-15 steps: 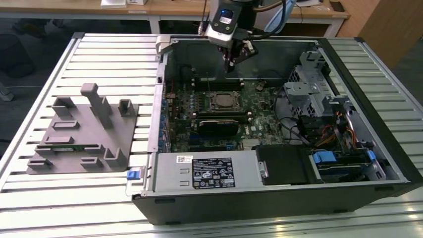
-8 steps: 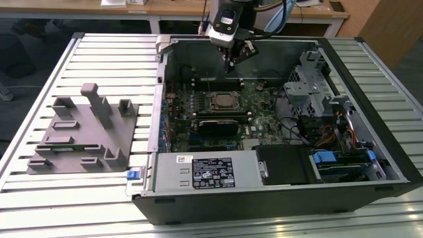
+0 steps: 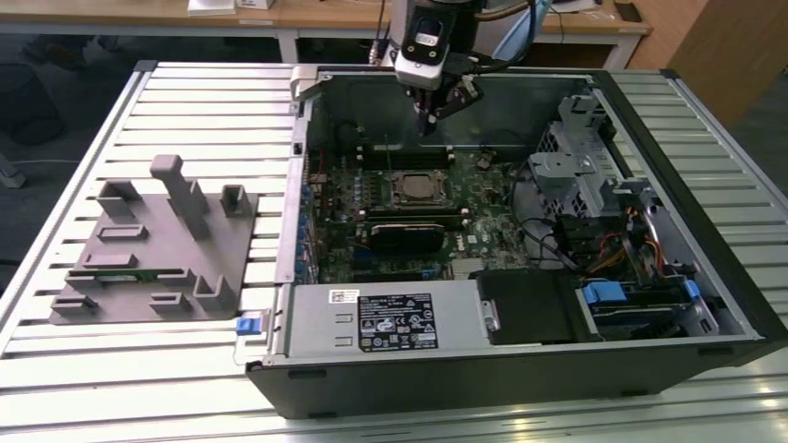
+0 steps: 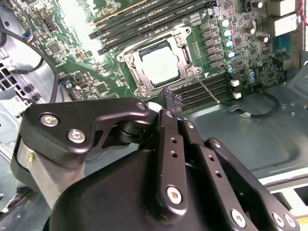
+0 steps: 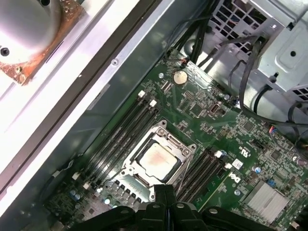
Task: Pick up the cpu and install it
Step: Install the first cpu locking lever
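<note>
exterior view high, looking down on open case [image 3: 518, 369]; both wrist views close, sharing motherboard socket [image 4: 159, 65].

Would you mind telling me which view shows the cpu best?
The first wrist view: the cpu sits unobstructed in its socket. The second wrist view shows it glare-washed; the exterior view shows it small and distant.

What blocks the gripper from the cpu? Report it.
Nothing visible does. The cpu already lies in its socket frame on the motherboard, top face exposed. The gripper hangs above it, fingers shut and empty, with open air between them.
</note>
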`<state>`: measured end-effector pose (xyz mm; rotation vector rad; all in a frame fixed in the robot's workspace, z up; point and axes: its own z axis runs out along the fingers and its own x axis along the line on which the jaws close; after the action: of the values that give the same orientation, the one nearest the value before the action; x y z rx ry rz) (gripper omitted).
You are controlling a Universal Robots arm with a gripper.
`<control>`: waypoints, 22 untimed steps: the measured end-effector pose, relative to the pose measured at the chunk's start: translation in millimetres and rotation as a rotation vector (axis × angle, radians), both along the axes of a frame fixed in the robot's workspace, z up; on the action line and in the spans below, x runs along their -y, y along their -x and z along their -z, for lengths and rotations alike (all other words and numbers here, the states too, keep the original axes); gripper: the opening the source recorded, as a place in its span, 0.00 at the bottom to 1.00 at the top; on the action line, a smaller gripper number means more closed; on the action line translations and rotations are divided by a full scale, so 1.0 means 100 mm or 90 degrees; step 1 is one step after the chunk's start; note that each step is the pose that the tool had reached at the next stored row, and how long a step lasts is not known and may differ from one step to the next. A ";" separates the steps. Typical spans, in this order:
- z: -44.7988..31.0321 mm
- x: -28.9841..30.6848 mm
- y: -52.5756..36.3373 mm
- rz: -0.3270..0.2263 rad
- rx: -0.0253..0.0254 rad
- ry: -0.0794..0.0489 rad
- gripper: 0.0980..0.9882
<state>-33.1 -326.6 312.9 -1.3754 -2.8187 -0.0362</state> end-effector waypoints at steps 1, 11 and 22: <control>0.000 0.000 0.000 -0.006 0.0000 0.000 0.01; 0.000 0.000 0.000 -0.052 0.0000 0.000 0.01; 0.000 0.000 0.000 -0.093 0.0000 0.000 0.01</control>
<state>-33.1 -326.6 312.9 -1.1665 -2.9095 -0.0355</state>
